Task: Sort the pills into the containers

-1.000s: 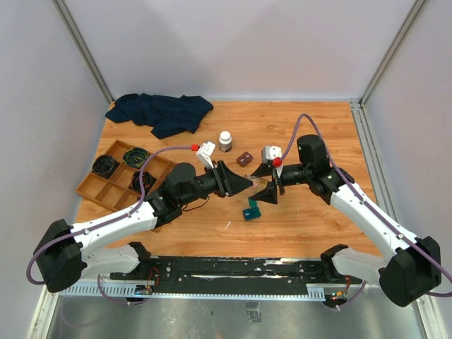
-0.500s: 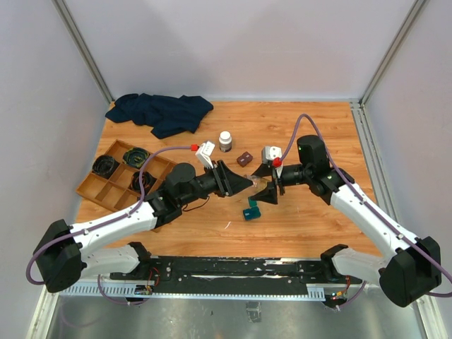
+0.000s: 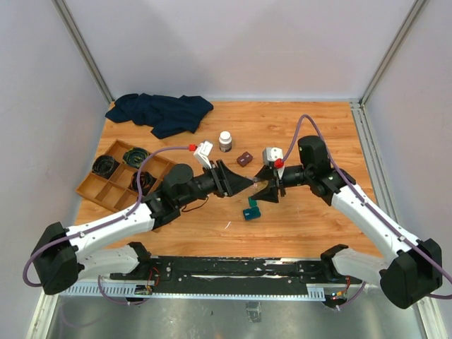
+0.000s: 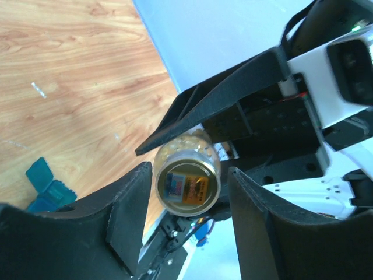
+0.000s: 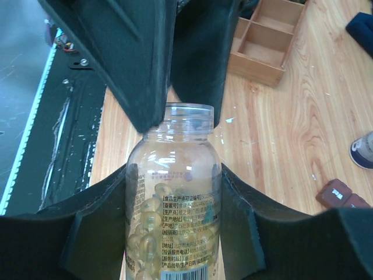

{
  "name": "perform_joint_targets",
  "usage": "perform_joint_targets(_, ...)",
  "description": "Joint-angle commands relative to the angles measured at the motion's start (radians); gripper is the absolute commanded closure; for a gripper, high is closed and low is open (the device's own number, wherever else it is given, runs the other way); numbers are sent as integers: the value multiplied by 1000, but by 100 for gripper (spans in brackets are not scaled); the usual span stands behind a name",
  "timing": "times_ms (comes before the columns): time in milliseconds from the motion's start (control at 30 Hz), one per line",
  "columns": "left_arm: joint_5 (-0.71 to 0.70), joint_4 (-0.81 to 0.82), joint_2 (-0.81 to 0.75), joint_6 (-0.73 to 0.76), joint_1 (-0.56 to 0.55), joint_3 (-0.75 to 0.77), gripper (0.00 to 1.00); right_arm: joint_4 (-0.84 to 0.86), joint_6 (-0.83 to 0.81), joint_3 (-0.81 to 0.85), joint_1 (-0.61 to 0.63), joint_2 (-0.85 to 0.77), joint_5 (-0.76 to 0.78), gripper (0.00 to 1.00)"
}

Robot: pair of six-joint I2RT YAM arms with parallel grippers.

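Top external: right pincer [image 3: 269, 191] grasps the pill bottle [image 5: 175, 192]; left pincer [image 3: 248, 184] straddles its neck, grip unclear; open teal case [image 3: 251, 212] at 6 o'clock, brown box [image 3: 244, 159] at 12

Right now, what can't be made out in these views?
- In the top view, the pill bottle is nearly hidden between the left gripper and right gripper.
- Its base: cut off by the right wrist view's bottom edge.
- The teal case: contents too small from the top; partly behind a finger in the left wrist view.
- Whether the left gripper touches the bottle neck: unclear in both wrist views.
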Motion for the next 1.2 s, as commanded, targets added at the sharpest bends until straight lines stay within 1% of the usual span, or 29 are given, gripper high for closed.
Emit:
perform_joint_targets(0, -19, 67, -84, 31, -8, -1, 36, -31, -14, -17, -35, -34, -125, 99)
perform_joint_targets(100, 5, 68, -134, 107, -8, -12, 29, -32, -9, -25, -70, -47, -184, 99)
perform_joint_targets(167, 23, 72, -176, 178, -8, -20, 28, -30, -3, -33, -95, -56, -228, 99)
perform_joint_targets(200, 35, 82, -201, 216, -8, -29, 26, -29, 0, -36, -111, -60, -253, 99)
perform_joint_targets(233, 51, 102, -229, 259, -8, -41, 24, -29, 1, -38, -121, -63, -278, 100)
perform_joint_targets(333, 99, 193, -315, 400, -8, -105, 10, -28, -6, -49, -141, -73, -336, 99)
perform_joint_targets(367, 124, 224, -338, 451, -8, -128, 6, -30, -4, -52, -145, -75, -354, 100)
perform_joint_targets(433, 204, 298, -364, 590, -8, -173, 5, -37, -5, -59, -149, -74, -384, 99)
perform_joint_targets(500, 305, 333, -366, 728, -8, -196, 4, -38, -5, -60, -160, -79, -386, 99)
perform_joint_targets(533, 359, 335, -356, 795, -8, -200, 4, -40, -5, -59, -165, -78, -387, 99)
perform_joint_targets(600, 408, 336, -337, 926, -7, -206, 3, -51, -19, -56, -172, -77, -394, 99)
perform_joint_targets(700, 437, 333, -280, 1085, -8, -199, 1, -97, -78, -55, -179, -79, -397, 100)
perform_joint_targets(767, 454, 328, -233, 1152, -7, -175, 1, -115, -105, -53, -183, -77, -406, 99)
perform_joint_targets(900, 524, 248, -120, 1235, -6, -73, 1, -126, -128, -55, -186, -71, -409, 99)
perform_joint_targets(967, 534, 204, -69, 1253, -6, -23, 1, -135, -143, -55, -186, -68, -404, 99)
perform_joint_targets(1100, 537, 184, 8, 1270, -5, 34, 3, -162, -179, -53, -186, -71, -389, 99)
perform_joint_targets(1167, 552, 179, 35, 1266, -5, 51, 6, -178, -195, -49, -185, -72, -387, 99)
